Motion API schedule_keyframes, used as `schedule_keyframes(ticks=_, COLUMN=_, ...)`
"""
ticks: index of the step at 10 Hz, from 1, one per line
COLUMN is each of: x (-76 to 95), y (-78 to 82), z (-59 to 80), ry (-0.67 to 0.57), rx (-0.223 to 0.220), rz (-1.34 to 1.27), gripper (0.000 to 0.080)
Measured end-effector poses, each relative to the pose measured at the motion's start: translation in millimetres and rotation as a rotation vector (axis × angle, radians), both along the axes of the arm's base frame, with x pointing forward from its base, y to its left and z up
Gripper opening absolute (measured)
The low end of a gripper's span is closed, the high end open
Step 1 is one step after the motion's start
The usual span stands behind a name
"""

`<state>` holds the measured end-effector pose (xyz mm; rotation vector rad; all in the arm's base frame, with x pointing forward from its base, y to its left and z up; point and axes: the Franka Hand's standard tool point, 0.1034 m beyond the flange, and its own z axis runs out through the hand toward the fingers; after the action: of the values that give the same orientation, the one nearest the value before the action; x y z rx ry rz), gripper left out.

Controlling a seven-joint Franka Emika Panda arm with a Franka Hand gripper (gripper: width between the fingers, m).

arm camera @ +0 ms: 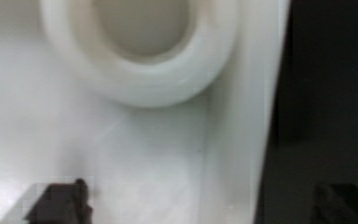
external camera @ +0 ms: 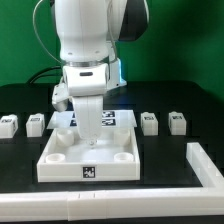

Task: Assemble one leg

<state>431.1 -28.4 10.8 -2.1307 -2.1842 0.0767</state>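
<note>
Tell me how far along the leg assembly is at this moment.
Done: nothing yet. One leg and three like it lie on the table beyond the tabletop, whose visible sockets are empty. In hand: the gripper hangs open and empty, low over a corner socket. Left: fetch a leg and seat it in a socket.

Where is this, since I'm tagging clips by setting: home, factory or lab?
Probably a robotics lab bench: a Franka arm works over a black table before a green backdrop, with code-tagged legs and a marker board.
</note>
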Motion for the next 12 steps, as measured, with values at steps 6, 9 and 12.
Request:
schedule_keyframes(ticks=6, x=1.3, y=-1.9, z=0.2, ry=-0.008, rx=-0.001, rz=-0.005, gripper=0.0065)
schedule_keyframes(ticks=9, x=1.6, y=-2.0, z=0.3, ry=-0.009, rx=-0.001, rz=-0.006, gripper=0.0065)
schedule_keyframes(ticks=12, x=9.5, y=1.9, z=0.1, ry=-0.017, rx=0.001, rz=-0.008, gripper=0.0065)
